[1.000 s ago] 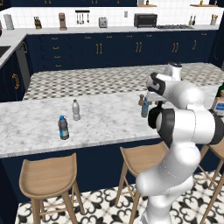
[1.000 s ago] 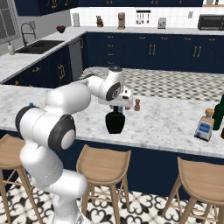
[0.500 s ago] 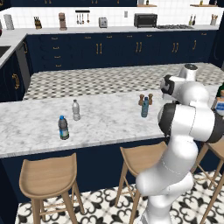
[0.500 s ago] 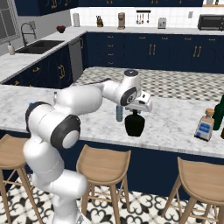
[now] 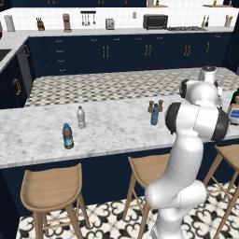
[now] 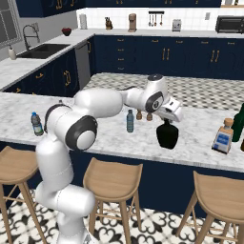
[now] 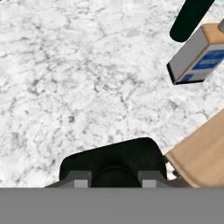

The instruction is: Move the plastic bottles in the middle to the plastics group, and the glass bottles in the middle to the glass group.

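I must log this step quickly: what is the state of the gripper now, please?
Gripper: shut on the neck of the squat black bulbous glass bottle, carried above the white marble counter.

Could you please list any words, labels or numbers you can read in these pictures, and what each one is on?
None can be read.
Square bottle: blue panel on its pale label, lettering too blurred.
Blue-capped water bottle: dark label, too small.
Black bottle in the claw: no label visible.
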Controlling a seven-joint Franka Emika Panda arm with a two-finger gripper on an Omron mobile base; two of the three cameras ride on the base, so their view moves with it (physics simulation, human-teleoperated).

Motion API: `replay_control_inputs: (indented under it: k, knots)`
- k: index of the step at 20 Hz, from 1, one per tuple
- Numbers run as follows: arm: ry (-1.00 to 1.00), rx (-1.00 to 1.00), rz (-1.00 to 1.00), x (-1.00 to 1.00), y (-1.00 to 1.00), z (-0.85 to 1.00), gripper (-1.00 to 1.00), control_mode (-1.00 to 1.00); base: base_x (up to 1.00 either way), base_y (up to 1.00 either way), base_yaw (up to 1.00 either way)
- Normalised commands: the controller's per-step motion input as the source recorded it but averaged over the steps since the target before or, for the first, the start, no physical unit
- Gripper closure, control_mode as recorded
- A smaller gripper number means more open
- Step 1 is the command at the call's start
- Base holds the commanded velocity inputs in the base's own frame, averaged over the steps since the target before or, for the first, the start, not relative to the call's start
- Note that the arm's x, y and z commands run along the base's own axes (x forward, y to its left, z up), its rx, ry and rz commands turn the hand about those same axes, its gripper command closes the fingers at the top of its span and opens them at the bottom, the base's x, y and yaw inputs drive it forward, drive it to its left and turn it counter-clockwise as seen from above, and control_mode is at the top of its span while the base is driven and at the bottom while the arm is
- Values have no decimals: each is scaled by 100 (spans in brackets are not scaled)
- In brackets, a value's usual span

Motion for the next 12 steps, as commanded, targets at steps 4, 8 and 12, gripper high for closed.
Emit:
replay_control_inputs:
  k: [4,8,12]
  knots:
    - [0,0,-29,23,-81,0,100,-100,0,0,0]
    - [0,0,-24,15,-80,0,100,-100,0,0,0]
    - [-3,0,-21,18,-74,0,100,-100,0,0,0]
